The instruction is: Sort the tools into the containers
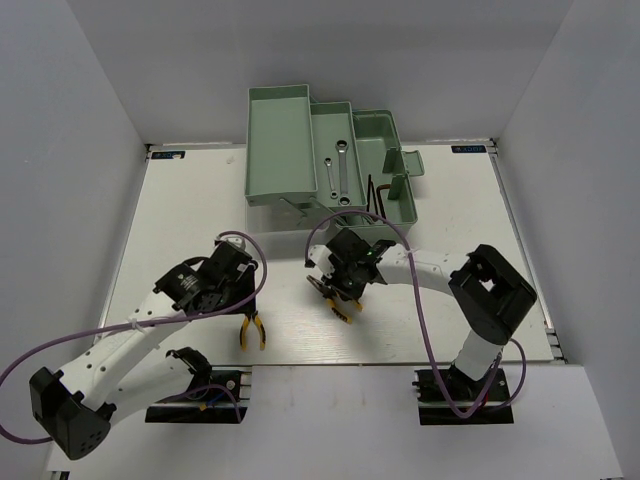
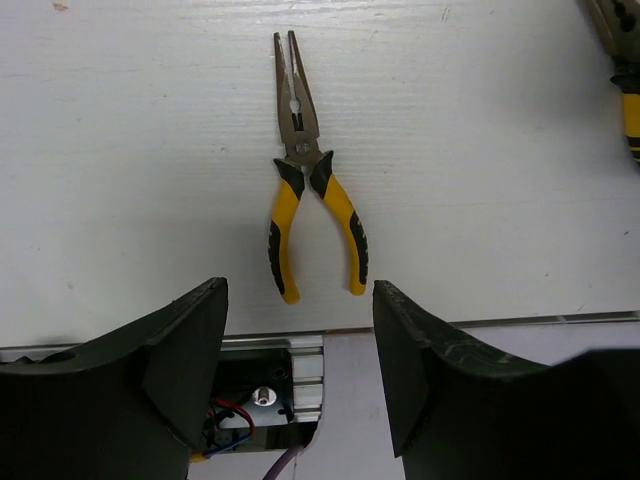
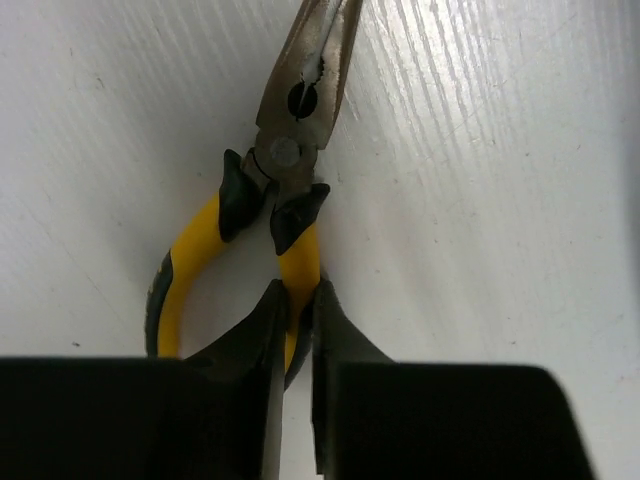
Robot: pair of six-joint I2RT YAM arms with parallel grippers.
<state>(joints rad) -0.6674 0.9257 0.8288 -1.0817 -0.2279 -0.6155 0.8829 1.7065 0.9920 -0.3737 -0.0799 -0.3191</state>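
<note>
1. At lower centre of the overhead view, the right gripper (image 3: pixel 297 300) pinched one yellow handle of the held pliers (image 3: pixel 285 155), likely to carry them to the toolbox (image 1: pixel 270 150) at upper centre.
2. Left gripper (image 2: pixel 300 292) hung spread wide near the loose pliers (image 2: pixel 303 160), touching nothing, probably lining up a grasp.
3. Counted: two pliers on the table (image 1: pixel 180 220), two wrenches (image 1: pixel 344 170) in the middle tray, hex keys (image 1: pixel 375 195) too dim to count.

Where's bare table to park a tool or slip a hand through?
Free: table left of the toolbox out to its left edge, and right of the toolbox, beyond the right arm elbow. Crowded: the strip before the toolbox, where the right gripper is shut on the centre pliers and the open left gripper hangs by the loose pliers.
</note>
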